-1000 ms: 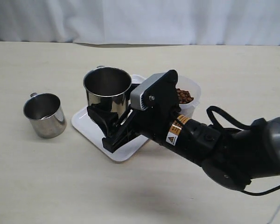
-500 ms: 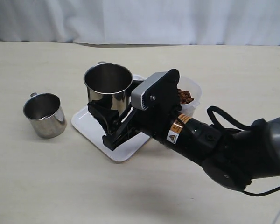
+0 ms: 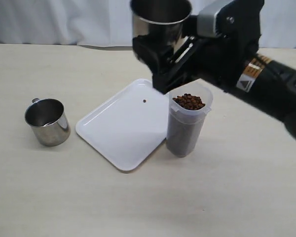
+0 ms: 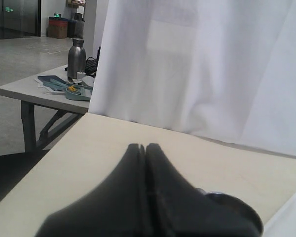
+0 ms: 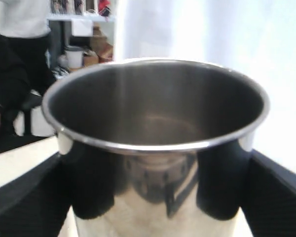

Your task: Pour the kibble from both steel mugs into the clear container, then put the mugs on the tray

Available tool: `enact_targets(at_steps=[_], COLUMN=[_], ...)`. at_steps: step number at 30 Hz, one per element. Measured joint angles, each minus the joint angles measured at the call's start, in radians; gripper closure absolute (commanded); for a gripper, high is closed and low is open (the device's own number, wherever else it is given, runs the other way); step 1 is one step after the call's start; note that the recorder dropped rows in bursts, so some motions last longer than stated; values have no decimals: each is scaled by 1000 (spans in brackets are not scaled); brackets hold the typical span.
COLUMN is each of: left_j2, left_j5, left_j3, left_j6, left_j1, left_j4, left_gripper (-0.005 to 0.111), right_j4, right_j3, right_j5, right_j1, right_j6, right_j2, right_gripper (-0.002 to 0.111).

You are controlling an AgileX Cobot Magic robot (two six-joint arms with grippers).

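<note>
My right gripper [image 3: 164, 58] is shut on a steel mug [image 3: 160, 19], held upright high above the far end of the tray [image 3: 119, 129]. In the right wrist view this mug [image 5: 155, 128] looks empty, with dark fingers [image 5: 85, 183] on both sides of its wall. The clear container [image 3: 185, 129] stands at the tray's right edge, filled to the rim with kibble [image 3: 189, 101]. One stray pellet [image 3: 144, 101] lies on the tray. The other steel mug [image 3: 47, 121] stands on the table to the left. My left gripper [image 4: 145, 146] is shut and empty, with that mug's rim [image 4: 235, 209] just beyond it.
A white curtain [image 3: 64, 19] hangs behind the beige table [image 3: 64, 197]. The left wrist view shows the table's edge, the tray's corner [image 4: 292, 217], and another table with a bottle [image 4: 76, 58] farther off.
My right gripper has lifted the steel mug from just over the tray to high above it. The tray now shows bare apart from one pellet.
</note>
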Motion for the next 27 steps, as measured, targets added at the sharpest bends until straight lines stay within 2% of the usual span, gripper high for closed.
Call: enact_targets(at_steps=[3, 4, 5, 6, 8, 11, 14, 19, 23, 27], left_j2=[0, 0, 0, 0, 0, 0, 0, 0, 0, 0], left_j5=[0, 0, 0, 0, 0, 0, 0, 0, 0, 0], left_j3=[0, 0, 0, 0, 0, 0, 0, 0, 0, 0], left_j6=[0, 0, 0, 0, 0, 0, 0, 0, 0, 0], left_j1=[0, 0, 0, 0, 0, 0, 0, 0, 0, 0], left_j4=[0, 0, 0, 0, 0, 0, 0, 0, 0, 0], left_gripper=[107, 107, 107, 107, 107, 107, 107, 107, 107, 107], right_j4=[-212, -398, -491, -656, -831, -1000, -1073, -1262, -1309, -1341], right_j3=[-56, -102, -124, -182, -285, -458, -649, -992, -1077, -1092], right_j5=[49, 47, 31, -56, -207, -430, -563, -578, -580, -586], right_j1=[-124, -222, -263, -369, -508, -635, -679, -661, -632, -594], right_j6=[163, 320, 385, 545, 731, 862, 913, 1027, 1040, 1002], right_j2=[-7, 7, 22, 67, 157, 344, 552, 836, 913, 954], right_gripper=[103, 103, 103, 103, 103, 103, 103, 103, 103, 103])
